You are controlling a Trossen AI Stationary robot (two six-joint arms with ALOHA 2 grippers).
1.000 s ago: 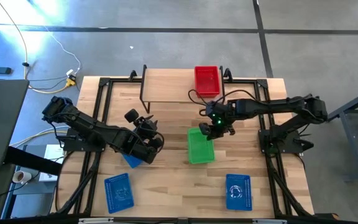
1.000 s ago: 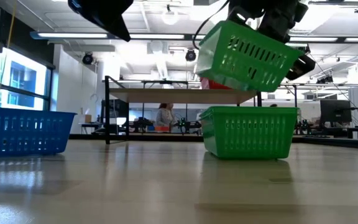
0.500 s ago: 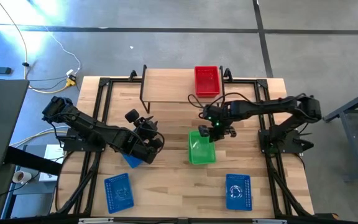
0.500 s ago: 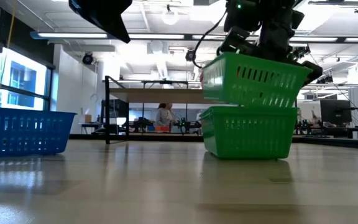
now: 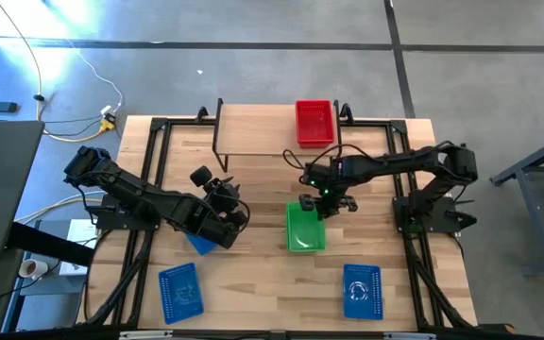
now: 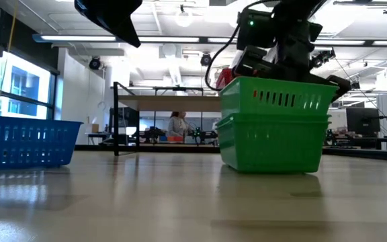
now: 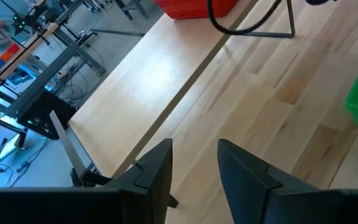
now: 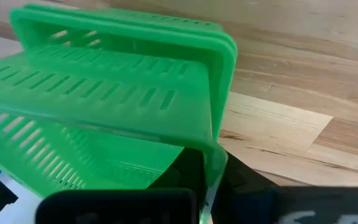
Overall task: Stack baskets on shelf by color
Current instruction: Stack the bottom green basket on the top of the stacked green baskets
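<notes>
Your right hand (image 5: 321, 201) sits over the middle of the desk (image 5: 253, 283), its fingers pinched shut on the near wall of the upper green basket (image 6: 274, 99). That basket is nested down into a second green basket (image 6: 269, 144) that stands on the desk in front of the shelf (image 5: 253, 130); in the low view the upper one rides a little above the lower one's rim, roughly level. In the right wrist view you see the green wall clamped between the dark fingers (image 8: 185, 171).

Your left hand (image 5: 223, 215) waits over the left half of the desk, left of the green pair, with its fingers (image 7: 157, 171) partly apart and nothing between them; in its wrist view only bare wood shows in the gap. A blue basket (image 5: 199, 243) lies partly hidden under that arm.

You have one red basket (image 5: 314, 123) on the right end of the shelf. Two more blue baskets lie near the front edge of the desk, one at the left (image 5: 178, 289) and one at the right (image 5: 362, 289), well apart from each other
</notes>
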